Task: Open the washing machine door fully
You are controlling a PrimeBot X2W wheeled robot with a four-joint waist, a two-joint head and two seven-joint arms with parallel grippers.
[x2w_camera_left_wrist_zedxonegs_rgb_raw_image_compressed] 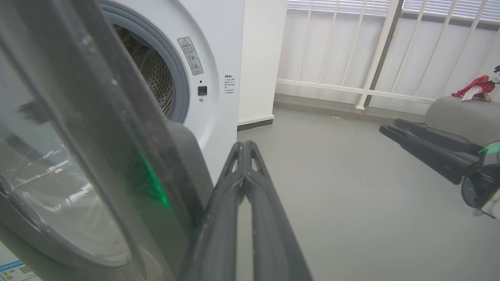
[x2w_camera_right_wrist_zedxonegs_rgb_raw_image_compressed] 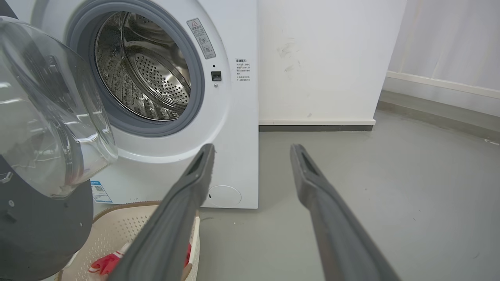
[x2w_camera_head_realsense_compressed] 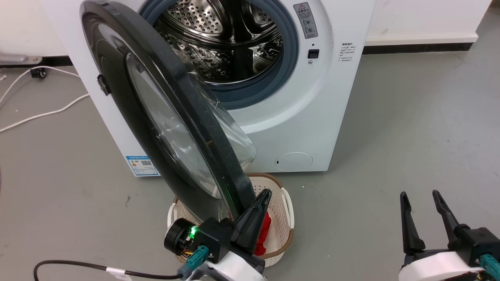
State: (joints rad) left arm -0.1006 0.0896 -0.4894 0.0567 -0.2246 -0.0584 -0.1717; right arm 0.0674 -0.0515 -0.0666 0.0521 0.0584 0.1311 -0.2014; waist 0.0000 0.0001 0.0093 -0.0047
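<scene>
The washing machine door (x2w_camera_head_realsense_compressed: 168, 117) stands half open from the washing machine (x2w_camera_head_realsense_compressed: 304, 109), above a basket (x2w_camera_head_realsense_compressed: 279, 212). The left gripper (x2w_camera_head_realsense_compressed: 267, 194) sits beside its rim, fingers (x2w_camera_left_wrist_zedxonegs_rgb_raw_image_compressed: 220, 218) pressed together in the left wrist view. The right gripper (x2w_camera_head_realsense_compressed: 420, 196) spreads its fingers wide.

Head: high, looking down on washing machine (x2w_camera_head_realsense_compressed: 312, 117) front | Left wrist: low, very close beside washing machine door (x2w_camera_left_wrist_zedxonegs_rgb_raw_image_compressed: 97, 136) rim | Right wrist: low, farther back | All share drum (x2w_camera_right_wrist_zedxonegs_rgb_raw_image_compressed: 144, 74)
</scene>
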